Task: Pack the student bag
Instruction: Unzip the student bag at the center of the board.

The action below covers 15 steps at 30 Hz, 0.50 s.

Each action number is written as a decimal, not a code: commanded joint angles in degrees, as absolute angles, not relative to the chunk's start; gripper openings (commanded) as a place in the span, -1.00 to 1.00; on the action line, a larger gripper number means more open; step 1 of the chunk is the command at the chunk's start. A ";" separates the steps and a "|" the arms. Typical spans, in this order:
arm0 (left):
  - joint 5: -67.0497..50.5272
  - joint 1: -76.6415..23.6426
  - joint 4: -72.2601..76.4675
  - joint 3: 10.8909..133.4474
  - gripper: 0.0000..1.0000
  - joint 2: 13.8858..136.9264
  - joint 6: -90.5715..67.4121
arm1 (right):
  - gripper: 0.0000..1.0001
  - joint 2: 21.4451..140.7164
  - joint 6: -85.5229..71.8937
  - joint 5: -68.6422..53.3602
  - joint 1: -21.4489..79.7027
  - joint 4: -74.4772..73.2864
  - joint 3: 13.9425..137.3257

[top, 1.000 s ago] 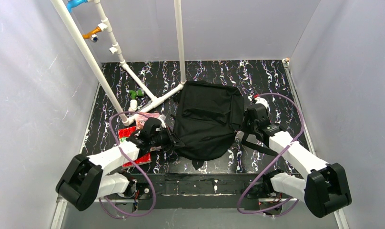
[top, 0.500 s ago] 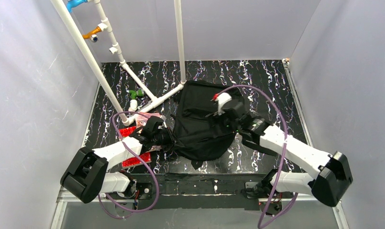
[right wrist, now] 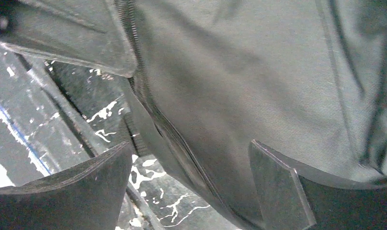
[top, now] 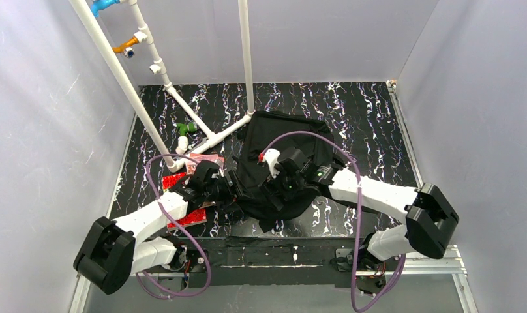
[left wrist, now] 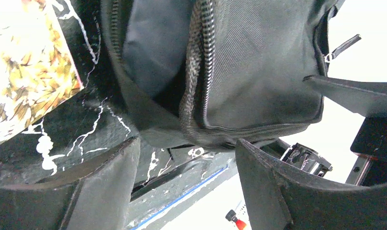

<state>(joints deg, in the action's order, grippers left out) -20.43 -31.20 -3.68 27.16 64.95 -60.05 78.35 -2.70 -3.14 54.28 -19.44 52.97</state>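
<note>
The student bag [top: 284,147] is plain black, zipper included. The table [top: 372,111] is black with white marbled streaks. At left-centre of the top view sit a red pad [top: 190,219] and a pink packet [top: 205,160]. The pipe frame [top: 118,72] is white.

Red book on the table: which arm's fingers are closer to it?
Left. The left fingers sit at the edge of the student bag, just beside the red book; the right fingers are farther off, over the bag.

A white pipe frame [top: 126,83] stands on my tabletop [top: 359,111]. By its foot lie a green toy [top: 186,128], pink packet [top: 205,160] and red book [top: 190,218].
</note>
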 commanded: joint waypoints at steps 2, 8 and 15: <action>-19.78 -31.03 -9.93 26.73 0.45 61.70 -58.80 | 0.85 81.33 -0.25 -8.08 57.12 -16.93 56.28; -17.98 -31.03 -14.73 29.01 0.53 55.98 -58.09 | 0.33 81.75 -7.63 -6.92 57.83 -13.30 52.23; -9.95 -30.67 -19.67 41.42 0.71 60.15 -56.45 | 0.67 79.75 -9.51 -5.14 57.85 -12.97 52.53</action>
